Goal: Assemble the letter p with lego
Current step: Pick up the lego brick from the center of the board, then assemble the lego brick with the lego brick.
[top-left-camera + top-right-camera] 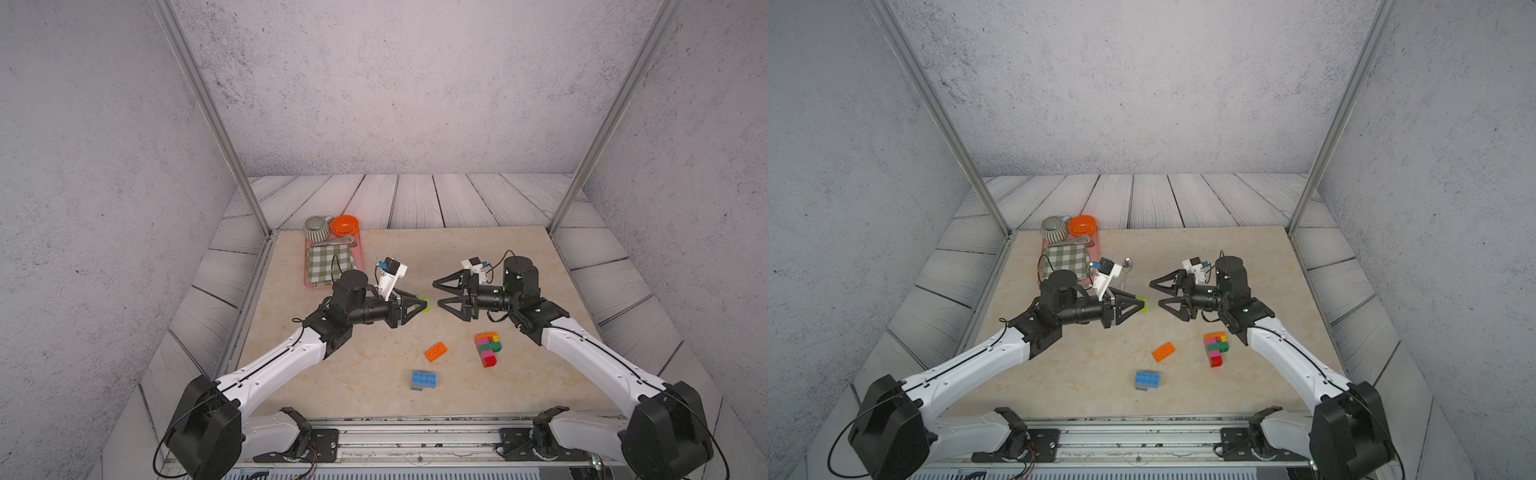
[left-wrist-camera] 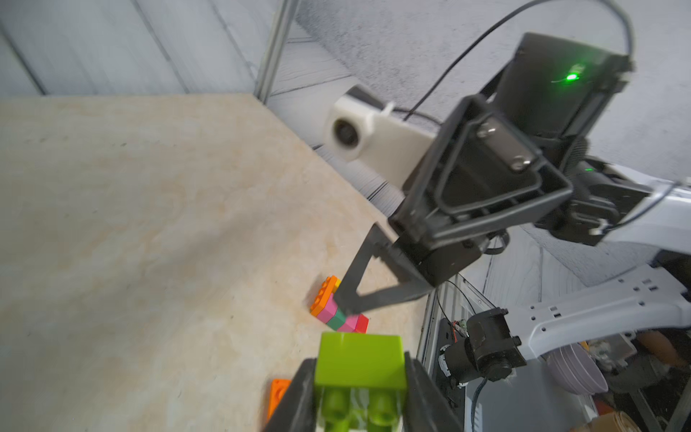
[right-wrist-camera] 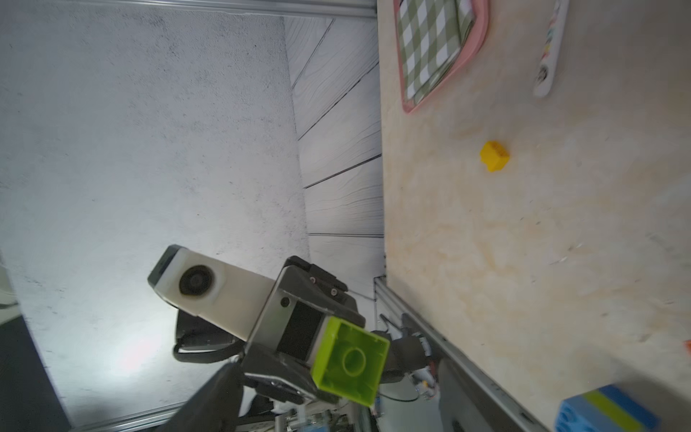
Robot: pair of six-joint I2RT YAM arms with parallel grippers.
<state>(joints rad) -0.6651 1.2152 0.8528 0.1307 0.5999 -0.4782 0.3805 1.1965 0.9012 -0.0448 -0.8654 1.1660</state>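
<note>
Left hand (image 1: 421,304) is pinching a small square lime plastic brick (image 2: 361,361); right hand (image 1: 437,293) is gaping wide, nearer the multicoloured brick stack (image 1: 487,348)

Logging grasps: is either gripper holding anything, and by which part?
The left gripper pinches the lime brick by two opposite side walls; the right gripper is open and empty.

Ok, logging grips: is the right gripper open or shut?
Open. The right gripper shows jaws wide apart and empty; the left gripper holds the lime brick.
</note>
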